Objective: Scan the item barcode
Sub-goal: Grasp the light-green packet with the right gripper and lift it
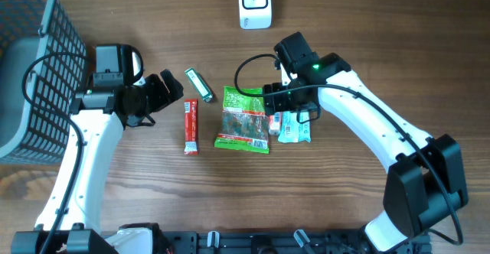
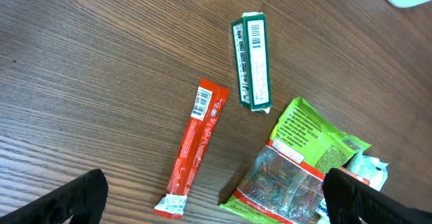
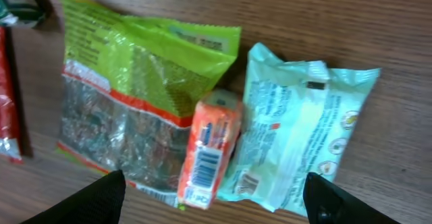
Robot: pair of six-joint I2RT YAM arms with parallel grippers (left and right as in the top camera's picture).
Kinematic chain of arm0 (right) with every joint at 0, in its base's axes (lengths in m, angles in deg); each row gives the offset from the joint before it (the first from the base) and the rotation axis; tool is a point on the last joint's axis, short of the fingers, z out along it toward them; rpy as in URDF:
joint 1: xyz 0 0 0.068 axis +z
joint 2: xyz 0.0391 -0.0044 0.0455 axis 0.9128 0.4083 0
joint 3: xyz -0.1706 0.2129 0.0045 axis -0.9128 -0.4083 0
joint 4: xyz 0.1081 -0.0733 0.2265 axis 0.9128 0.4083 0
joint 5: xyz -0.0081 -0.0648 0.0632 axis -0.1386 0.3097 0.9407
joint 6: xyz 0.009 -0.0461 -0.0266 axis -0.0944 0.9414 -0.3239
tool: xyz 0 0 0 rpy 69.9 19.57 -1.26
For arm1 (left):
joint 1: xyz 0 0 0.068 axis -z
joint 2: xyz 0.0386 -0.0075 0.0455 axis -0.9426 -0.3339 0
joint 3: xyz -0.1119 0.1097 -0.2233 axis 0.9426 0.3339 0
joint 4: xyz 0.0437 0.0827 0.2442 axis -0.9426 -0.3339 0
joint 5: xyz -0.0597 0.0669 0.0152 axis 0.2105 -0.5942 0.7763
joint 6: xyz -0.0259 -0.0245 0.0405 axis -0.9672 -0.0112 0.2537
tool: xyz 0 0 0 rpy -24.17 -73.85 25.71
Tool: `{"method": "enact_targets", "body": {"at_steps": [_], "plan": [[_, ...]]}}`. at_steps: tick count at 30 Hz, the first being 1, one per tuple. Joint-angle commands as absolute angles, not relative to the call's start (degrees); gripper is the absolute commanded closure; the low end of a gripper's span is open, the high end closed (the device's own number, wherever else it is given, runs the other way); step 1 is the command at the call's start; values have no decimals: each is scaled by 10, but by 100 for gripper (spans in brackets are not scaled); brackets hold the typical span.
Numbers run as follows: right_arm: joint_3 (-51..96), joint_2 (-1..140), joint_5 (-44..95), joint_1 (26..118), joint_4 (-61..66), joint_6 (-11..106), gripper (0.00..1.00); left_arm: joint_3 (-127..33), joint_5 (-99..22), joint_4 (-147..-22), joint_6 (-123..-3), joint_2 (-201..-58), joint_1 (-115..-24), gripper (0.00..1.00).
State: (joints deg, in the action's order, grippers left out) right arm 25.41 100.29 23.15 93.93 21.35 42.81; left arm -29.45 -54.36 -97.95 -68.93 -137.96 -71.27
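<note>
Directly below the released right claw (image 3: 214, 190), the nearer one, the orange packet (image 3: 210, 146) is found, its long axis set across the line between the fingers (image 3: 94, 202).

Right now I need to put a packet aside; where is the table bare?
Bare wood runs along the near edge, below the red stick and green bag, and at top right beside the scanner. Crowded: green bag, orange packet and pale packet bunch together mid-table.
</note>
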Motion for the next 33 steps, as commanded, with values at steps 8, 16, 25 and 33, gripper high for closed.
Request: {"method": "enact_targets", "body": {"at_steps": [8, 16, 25, 33], "plan": [[237, 1013, 275, 785, 235, 557, 22, -300, -537, -980, -676, -1378, -714, 0], [91, 1014, 328, 783, 46, 542, 44, -300, -537, -980, -676, -1378, -714, 0], [7, 1015, 363, 782, -67, 542, 60, -300, -537, -980, -676, -1378, -714, 0], [38, 961, 268, 729, -12, 508, 28, -300, -537, -980, -676, -1378, -714, 0]]}}
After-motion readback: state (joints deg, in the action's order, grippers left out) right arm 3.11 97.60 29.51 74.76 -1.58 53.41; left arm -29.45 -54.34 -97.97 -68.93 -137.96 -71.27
